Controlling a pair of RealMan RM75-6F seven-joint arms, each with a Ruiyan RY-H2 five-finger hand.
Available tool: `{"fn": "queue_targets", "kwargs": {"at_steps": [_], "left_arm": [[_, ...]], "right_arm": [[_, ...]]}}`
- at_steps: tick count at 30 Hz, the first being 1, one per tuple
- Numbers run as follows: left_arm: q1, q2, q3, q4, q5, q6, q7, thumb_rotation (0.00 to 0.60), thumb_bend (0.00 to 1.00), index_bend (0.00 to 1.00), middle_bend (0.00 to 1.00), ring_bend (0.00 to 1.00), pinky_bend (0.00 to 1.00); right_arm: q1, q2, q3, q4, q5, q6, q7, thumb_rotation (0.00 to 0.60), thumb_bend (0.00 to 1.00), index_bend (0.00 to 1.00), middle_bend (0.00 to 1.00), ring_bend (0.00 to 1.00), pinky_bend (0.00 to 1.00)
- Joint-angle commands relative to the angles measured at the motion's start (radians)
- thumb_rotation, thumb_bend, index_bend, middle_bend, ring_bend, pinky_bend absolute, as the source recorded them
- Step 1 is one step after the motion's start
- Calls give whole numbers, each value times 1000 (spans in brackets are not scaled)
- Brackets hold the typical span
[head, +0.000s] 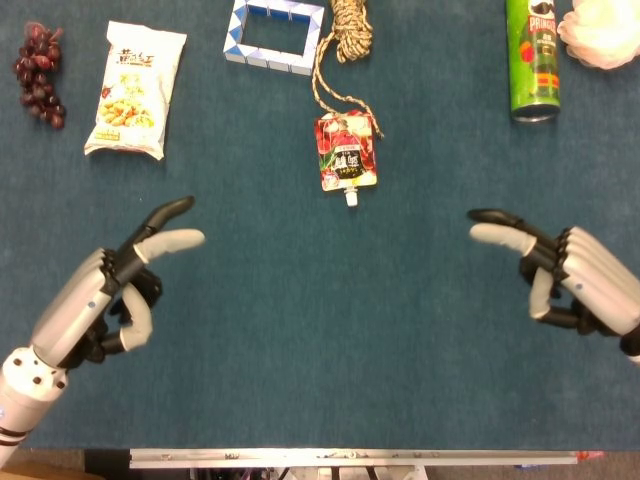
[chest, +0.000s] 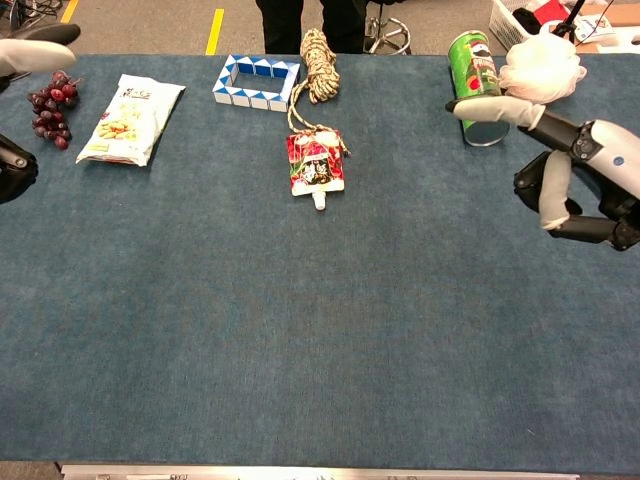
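**Kid 1:** Grapes (head: 38, 74) sit way over in the far left corner, w/ a snack bag (head: 135, 89) just beside them. What's the left hand (head: 105, 297) doing?

**Kid 2:** It floats over the blue table (head: 300, 340), near the front left. Fingers apart, nothing in it. Snack bag is the closest thing, but not touching.

**Kid 1:** And in the middle?

**Kid 2:** Blue & white block frame (head: 274, 33) at the back, rope (head: 347, 35) right next to it. Rope's loose end runs down to a red pouch (head: 346, 151), cap pointing to the front.

**Kid 1:** Right side?

**Kid 2:** Right hand (head: 565, 279) is loose too, fingers spread, holding nothing. Green can (head: 533, 62) lies at the back, well apart from the hand. White puff (head: 602, 33) is just beside the can.
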Motion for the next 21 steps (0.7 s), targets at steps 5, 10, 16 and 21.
{"fn": "queue_targets", "kwargs": {"at_steps": [5,10,16,21], "left_arm": [[-65,30,54,-20,86,50,-230,600,1000,176,0,921,978],[-81,19,65,-12,96,66,-285,600,1000,186,0,921,979],[-94,12,76,-3,93,51,-278,600,1000,191,0,921,978],[-89,6,77,0,78,47,-240,600,1000,192,0,921,978]], "right_arm": [[84,20,-75,-41,-72,-20,214,600,1000,170,122,905,956],[105,13,-101,-26,-87,-13,281,600,1000,185,126,905,962],[122,10,-121,-14,-92,-11,311,600,1000,191,133,905,965],[129,13,-133,-15,-100,-10,306,600,1000,198,138,905,965]]}}
